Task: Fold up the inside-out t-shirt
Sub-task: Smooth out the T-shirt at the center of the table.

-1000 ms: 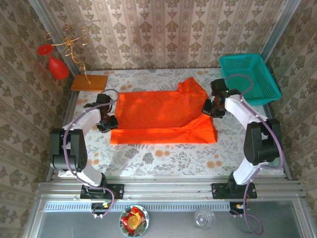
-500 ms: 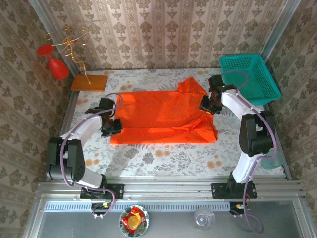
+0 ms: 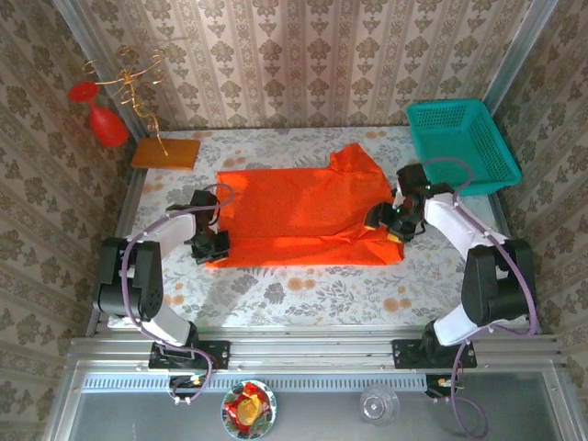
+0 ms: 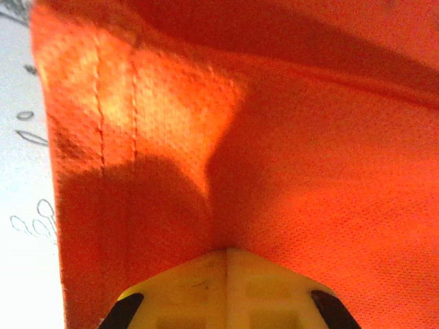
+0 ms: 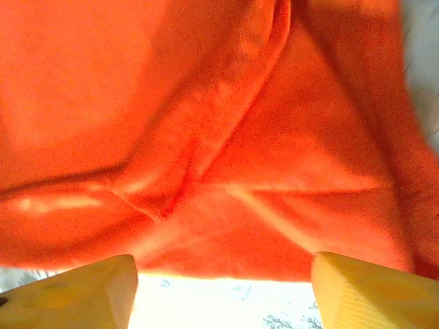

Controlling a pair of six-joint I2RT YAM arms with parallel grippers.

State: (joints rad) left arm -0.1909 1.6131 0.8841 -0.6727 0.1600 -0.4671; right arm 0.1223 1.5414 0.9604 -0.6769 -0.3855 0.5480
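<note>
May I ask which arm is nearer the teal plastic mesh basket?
Right. The right arm lies beside the teal mesh basket, on its near side; the left arm is across the table, at the orange-red cloth t-shirt's opposite end.

Robotics lab cell dressed up as a home room. Walled on three sides with damask wallpaper (image 3: 303,64) held between bare metal posts (image 3: 92,46). Fitted with a floral-patterned desk (image 3: 303,289), edged at the near side by an aluminium rail (image 3: 312,351) with a cabled left arm (image 3: 138,276) and right arm (image 3: 487,285) bolted on. Stocked with household props: teal basket (image 3: 450,104), orange wooden board (image 3: 165,152) carrying a gold wire stand (image 3: 138,78), red vase (image 3: 108,127), inside-out t-shirt (image 3: 294,211) spread flat. Below the rail, a plate (image 3: 227,404) of food and a glass (image 3: 378,402).
</note>
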